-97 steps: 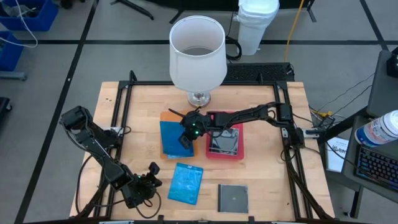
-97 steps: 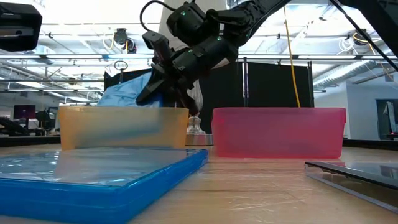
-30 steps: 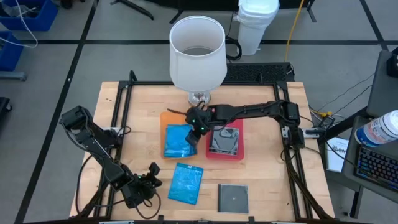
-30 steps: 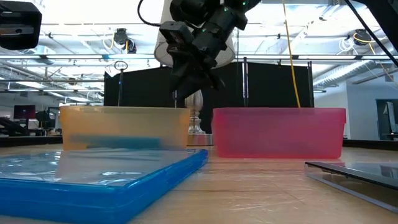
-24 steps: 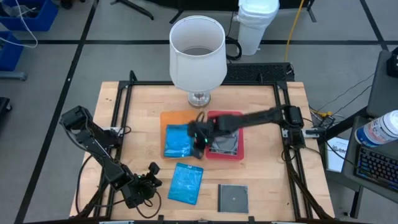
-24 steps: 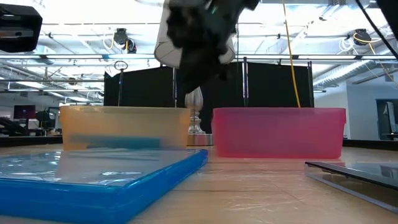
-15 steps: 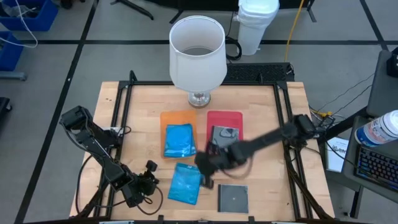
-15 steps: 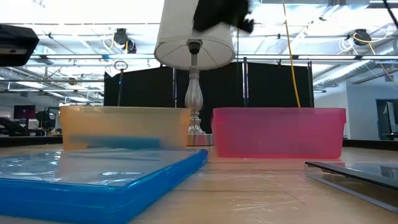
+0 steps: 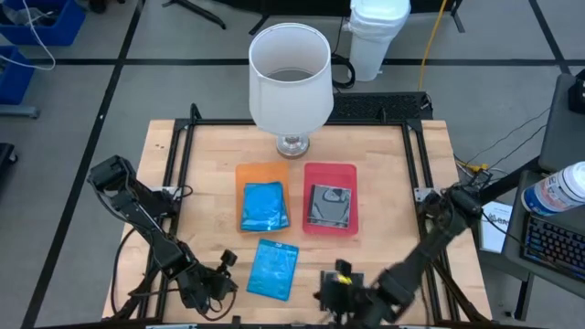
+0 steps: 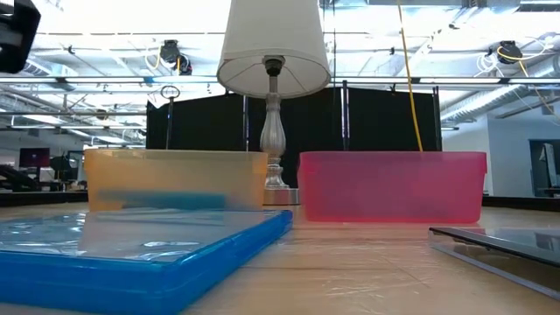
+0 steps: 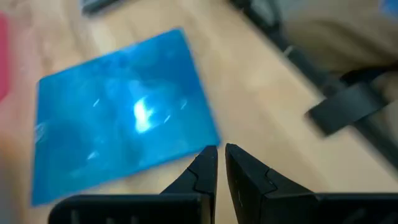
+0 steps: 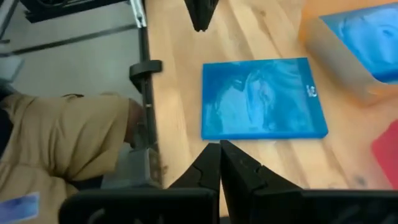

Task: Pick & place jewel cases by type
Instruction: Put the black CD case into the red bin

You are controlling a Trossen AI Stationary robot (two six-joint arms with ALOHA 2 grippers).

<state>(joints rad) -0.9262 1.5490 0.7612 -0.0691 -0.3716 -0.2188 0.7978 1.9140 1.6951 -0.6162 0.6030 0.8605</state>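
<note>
- Two jewel cases remain loose at the table's near edge: a blue case (image 9: 273, 269) near the left gripper (image 9: 218, 279), and a dark case (image 9: 344, 283) partly under the right gripper (image 9: 340, 289).
- One blue case (image 9: 263, 205) lies in the orange tray (image 9: 245, 174); one dark case (image 9: 328, 205) lies in the red tray (image 9: 315, 172).
- Risk: the loose cases lie flat on the wood, so fingers may skid over an edge or push a case off the near side.
- Risk: both arms are working close together and could collide.
- Left fingers (image 11: 202, 171) are nearly closed, holding nothing.
- Right fingers (image 12: 209, 163) are pressed together, empty.
</note>
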